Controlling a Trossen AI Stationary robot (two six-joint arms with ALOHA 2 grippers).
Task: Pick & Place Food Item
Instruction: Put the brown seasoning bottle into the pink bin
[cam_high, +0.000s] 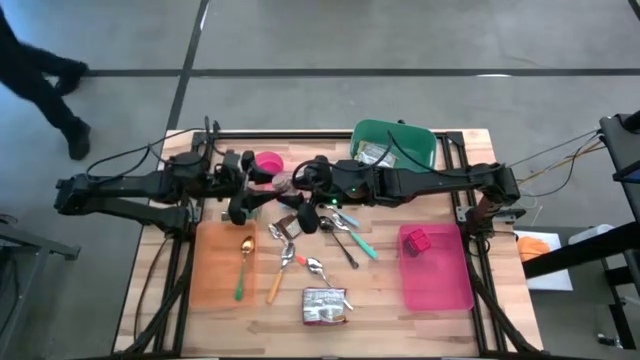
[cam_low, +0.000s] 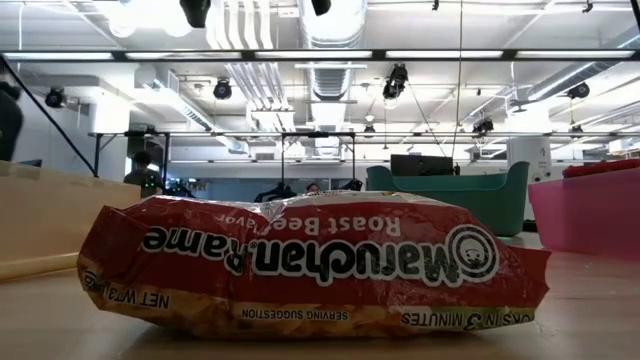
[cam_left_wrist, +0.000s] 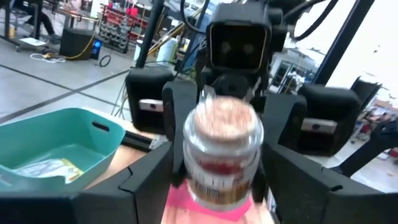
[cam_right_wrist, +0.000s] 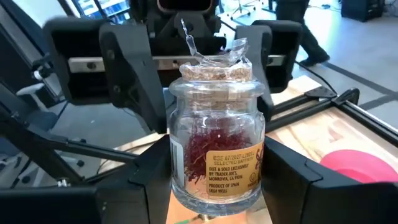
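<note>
Risk first: the jar (cam_right_wrist: 214, 149) is in the air over the middle of the counter (cam_high: 380, 310), between both claws. The right claw (cam_high: 298, 180) is gripping it low on the glass. The left claw (cam_high: 262, 186) has a finger on each side of the jar, but you can't tell from these views whether it's actually clamping.

- If the right lets go before the left has a firm hold, the jar drops onto the loose spoons (cam_high: 345, 240) below it. It's glass, so treat that as a break.
- If both are clamped and either arm pulls, the glass is smooth and round. Expect it to slip, twist or tilt.
- The cork lid (cam_right_wrist: 214, 70) has torn plastic wrap on top (looks loose). Don't let a finger catch it.

Containers:
- Green bin (cam_high: 425, 140), far right of centre: one flat packet (cam_high: 375, 152) inside.
- Pink tray (cam_high: 440, 285), right side: one small red block (cam_high: 417, 240), otherwise bare.
- Orange tray (cam_high: 215, 275), left side: one green-handled spoon (cam_high: 243, 265).
- Pink bowl (cam_high: 268, 162), far side, just beside the claws: it looks empty.
- Noodle pack (cam_low: 315, 265): in no container, flat on the counter at the near edge.
</note>
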